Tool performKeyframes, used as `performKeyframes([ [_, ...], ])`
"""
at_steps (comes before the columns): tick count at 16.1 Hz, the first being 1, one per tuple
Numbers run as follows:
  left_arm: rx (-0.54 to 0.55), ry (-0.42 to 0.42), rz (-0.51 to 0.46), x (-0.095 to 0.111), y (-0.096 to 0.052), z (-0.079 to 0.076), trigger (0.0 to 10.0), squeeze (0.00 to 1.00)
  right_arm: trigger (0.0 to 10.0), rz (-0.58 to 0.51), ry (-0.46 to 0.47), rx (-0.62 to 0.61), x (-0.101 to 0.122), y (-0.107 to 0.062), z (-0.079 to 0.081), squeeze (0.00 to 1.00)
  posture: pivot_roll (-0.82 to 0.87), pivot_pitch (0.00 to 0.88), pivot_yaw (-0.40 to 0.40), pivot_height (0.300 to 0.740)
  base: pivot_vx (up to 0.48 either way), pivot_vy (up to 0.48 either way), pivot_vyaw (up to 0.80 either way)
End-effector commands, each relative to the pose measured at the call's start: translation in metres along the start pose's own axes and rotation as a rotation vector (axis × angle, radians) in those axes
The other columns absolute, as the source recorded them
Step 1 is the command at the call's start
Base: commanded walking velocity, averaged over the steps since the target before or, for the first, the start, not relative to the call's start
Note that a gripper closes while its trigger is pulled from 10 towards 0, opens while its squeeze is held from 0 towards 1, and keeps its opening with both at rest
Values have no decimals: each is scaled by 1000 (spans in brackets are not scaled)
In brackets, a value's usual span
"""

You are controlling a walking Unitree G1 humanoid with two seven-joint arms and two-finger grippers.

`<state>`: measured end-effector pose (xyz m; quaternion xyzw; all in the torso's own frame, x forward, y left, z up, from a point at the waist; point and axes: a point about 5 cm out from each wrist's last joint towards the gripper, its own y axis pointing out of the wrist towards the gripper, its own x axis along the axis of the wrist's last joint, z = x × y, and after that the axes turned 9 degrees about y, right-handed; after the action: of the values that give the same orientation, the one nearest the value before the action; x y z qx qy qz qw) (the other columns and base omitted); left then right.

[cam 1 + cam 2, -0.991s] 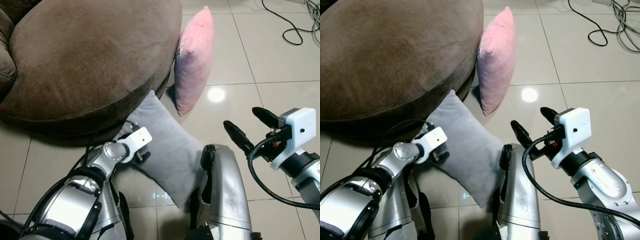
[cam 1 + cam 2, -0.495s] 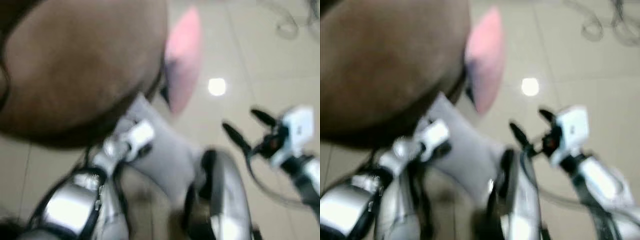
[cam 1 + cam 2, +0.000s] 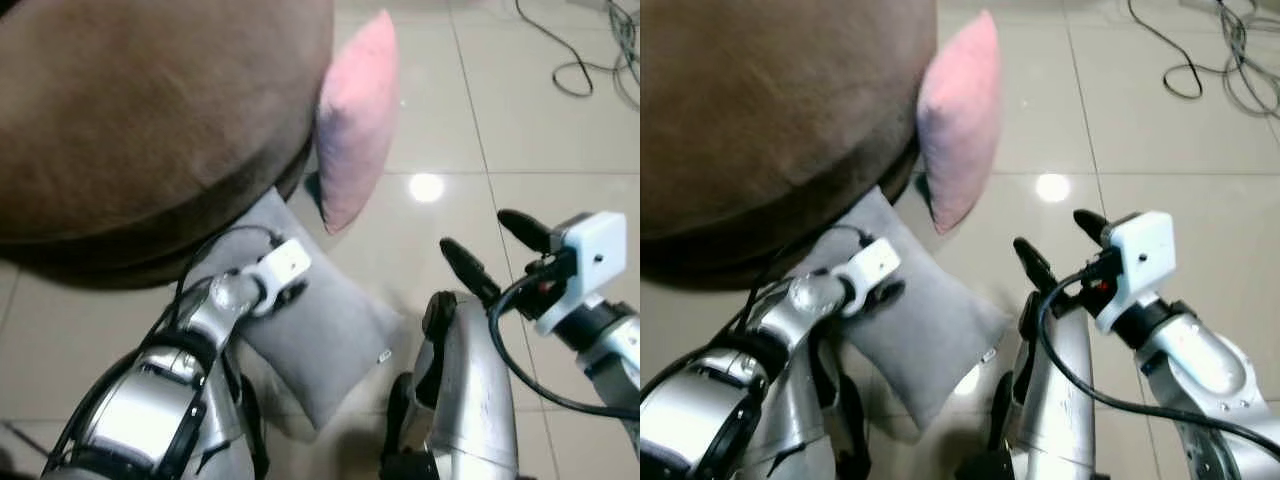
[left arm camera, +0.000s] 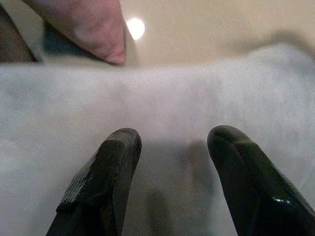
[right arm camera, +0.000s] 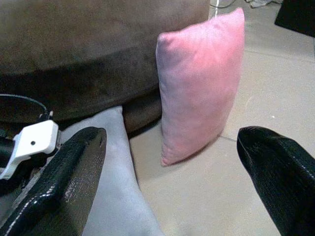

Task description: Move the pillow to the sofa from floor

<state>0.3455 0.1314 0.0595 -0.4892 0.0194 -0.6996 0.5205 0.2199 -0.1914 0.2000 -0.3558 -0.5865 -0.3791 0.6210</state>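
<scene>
A grey pillow (image 3: pixel 325 335) lies flat on the tiled floor against the base of the brown sofa (image 3: pixel 150 110). A pink pillow (image 3: pixel 355 120) stands on edge, leaning on the sofa's side. My left gripper (image 4: pixel 170 147) hovers just over the grey pillow (image 4: pixel 162 103), fingers open with only fabric beneath them. My right gripper (image 3: pixel 485 250) is held open above the floor, to the right of the grey pillow, pointing toward the pink pillow (image 5: pixel 202 83).
Black cables (image 3: pixel 585 50) trail over the tiles at the far right. A bright light glare (image 3: pixel 427 187) reflects off the floor beside the pink pillow. My own silver legs (image 3: pixel 465 390) stand close to the grey pillow's near corner.
The view has shifted after a blurred moment, so the sofa and pillows sit further left. My left gripper stays over the grey pillow; the right gripper holds its open pose.
</scene>
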Motion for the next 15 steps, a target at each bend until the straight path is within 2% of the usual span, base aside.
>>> performKeyframes([
  [1,-7,-21,13,-6,-1,-4,10000,0,10000,16,10,-5,-3,-1,1,0,-40,332,5,420,0,0,0],
  [4,42,-110,-32,-3,-2,-1,10000,0,10000,39,21,-26,-11,1,1,0,-28,326,-5,420,0,0,0],
  [5,93,-188,-66,-1,-3,4,10000,0,10000,27,28,-52,-13,5,-1,0,-23,315,-5,420,0,0,0],
  [7,148,-249,-107,2,-4,8,10000,0,10000,39,57,-121,-23,10,-5,0,-20,311,-9,420,0,0,0],
  [9,148,-237,-67,-9,-6,2,10000,0,10000,90,59,-133,-38,15,-1,0,-11,308,-13,420,0,0,0],
  [11,142,-239,-37,-18,-9,2,10000,0,10000,84,75,-125,-39,16,1,0,-9,307,-13,420,0,0,0],
  [13,186,-253,-14,-24,-15,13,10000,0,10000,78,76,-131,-41,20,1,0,-2,304,-10,420,0,0,0],
  [15,193,-238,-10,-25,-17,16,10000,0,10000,82,65,-136,-43,21,1,0,-3,304,-10,420,0,0,0],
])
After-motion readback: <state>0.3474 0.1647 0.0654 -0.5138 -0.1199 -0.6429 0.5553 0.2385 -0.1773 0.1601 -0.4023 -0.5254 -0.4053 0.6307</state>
